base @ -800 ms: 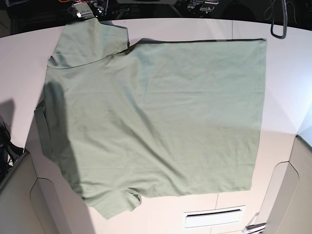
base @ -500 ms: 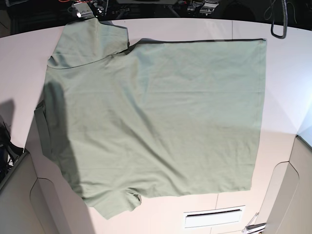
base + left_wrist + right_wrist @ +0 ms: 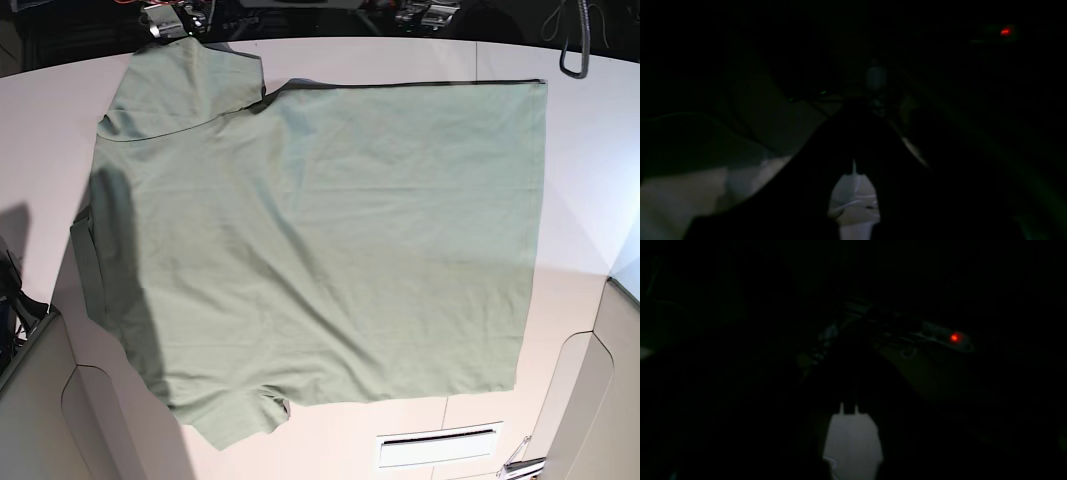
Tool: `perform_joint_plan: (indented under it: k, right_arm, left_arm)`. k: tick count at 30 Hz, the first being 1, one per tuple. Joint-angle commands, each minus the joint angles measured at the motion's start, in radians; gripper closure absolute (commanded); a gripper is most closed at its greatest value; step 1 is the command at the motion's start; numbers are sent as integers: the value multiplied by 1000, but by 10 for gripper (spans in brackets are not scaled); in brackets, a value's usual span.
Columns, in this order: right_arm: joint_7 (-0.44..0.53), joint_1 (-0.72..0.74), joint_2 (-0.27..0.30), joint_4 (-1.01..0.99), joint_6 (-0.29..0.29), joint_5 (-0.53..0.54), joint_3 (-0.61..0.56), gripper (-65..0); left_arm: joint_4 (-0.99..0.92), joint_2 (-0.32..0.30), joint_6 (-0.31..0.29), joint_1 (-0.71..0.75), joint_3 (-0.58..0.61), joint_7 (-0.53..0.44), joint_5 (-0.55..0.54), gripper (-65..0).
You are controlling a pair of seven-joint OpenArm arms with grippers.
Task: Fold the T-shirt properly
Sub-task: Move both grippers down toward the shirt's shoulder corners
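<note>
Both wrist views are too dark to tell either hand's opening or contact. Pale sage-green short-sleeved knit T-shirt point(image 3: 320, 240) lies spread flat across the white tabletop point(image 3: 590, 170), filling mid-frame.

The pale sage-green T-shirt point(image 3: 320, 240) lies spread flat on the table, sleeves toward the left.

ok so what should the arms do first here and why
Probably bring one pincer down to a sleeve, likely the far sleeve. The T-shirt lies spread flat and unfolded on the white table, both sleeves sticking out, and neither arm shows over it in the base view. The wrist views are too dark to read pincer state.
</note>
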Motion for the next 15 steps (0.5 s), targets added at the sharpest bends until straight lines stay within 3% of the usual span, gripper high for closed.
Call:
perform_joint_plan:
  k: [1,8,12,15]
  right_arm:
    - [7,-10,20,7,1,2,-1,0]
    - [6,-96,112,102,2,10,-1,0]
    - [6,-209,167,246,31,92,-1,0]
    - [4,-311,208,373,52,156,-1,0]
  left_arm:
    - [3,-21,0,15,-1,-5,-3,0]
    - [97,-137,-1,125,-1,-2,-53,0]
    - [256,-204,-2,251,-1,38,-91,0]
    - [399,-263,-52,354,-5,55,-129,0]
